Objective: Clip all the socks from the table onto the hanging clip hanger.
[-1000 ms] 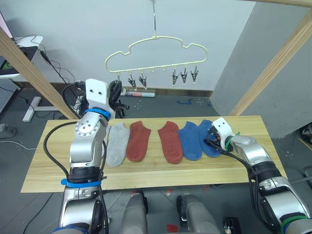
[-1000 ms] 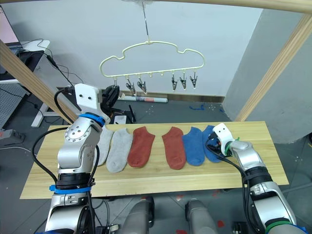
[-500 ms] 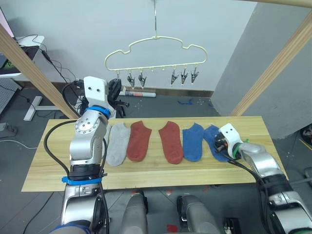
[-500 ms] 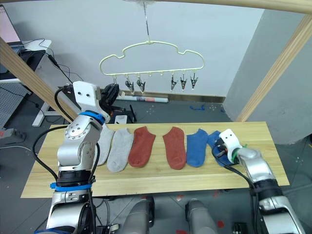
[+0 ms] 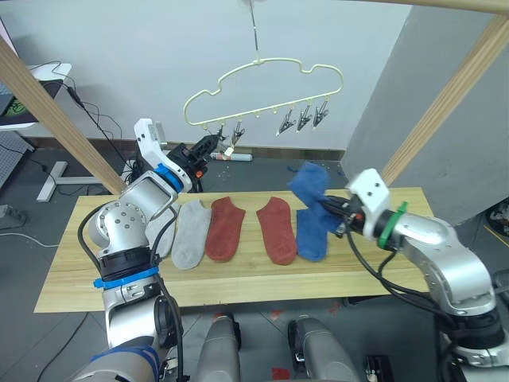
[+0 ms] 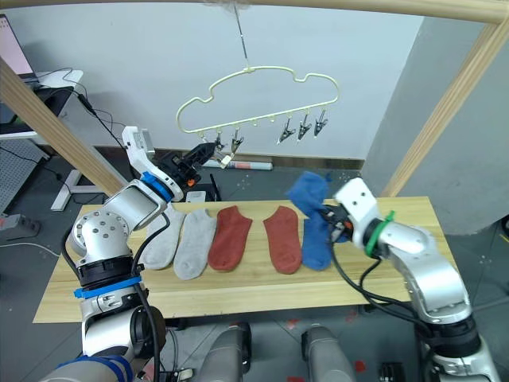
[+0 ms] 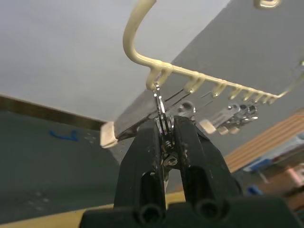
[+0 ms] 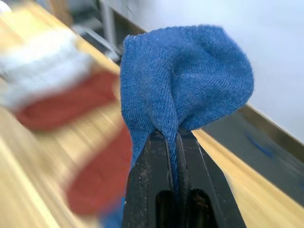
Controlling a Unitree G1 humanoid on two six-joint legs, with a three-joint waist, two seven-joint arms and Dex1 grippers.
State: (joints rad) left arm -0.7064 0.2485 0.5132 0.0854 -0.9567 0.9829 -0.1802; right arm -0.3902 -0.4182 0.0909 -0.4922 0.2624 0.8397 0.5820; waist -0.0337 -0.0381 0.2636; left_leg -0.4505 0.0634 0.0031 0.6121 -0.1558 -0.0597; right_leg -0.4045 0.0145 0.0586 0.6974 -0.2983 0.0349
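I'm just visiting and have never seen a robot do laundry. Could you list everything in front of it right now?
Grey socks: two, light grey, flat at the table's left end.
Red socks: two, rust red, flat mid-table.
Blue sock on table: one, lying right of the red ones.
Lifted blue sock: one, held above the table.
Table: one, light wooden planks.
Hanger: one, pale yellow, cloud-shaped, tilted, hanging above; metal clips along its bar.
Poles: light wood, slanting at both sides.
Left claw: black, shut on the end clip.
Right claw: black, shut on the lifted blue sock.
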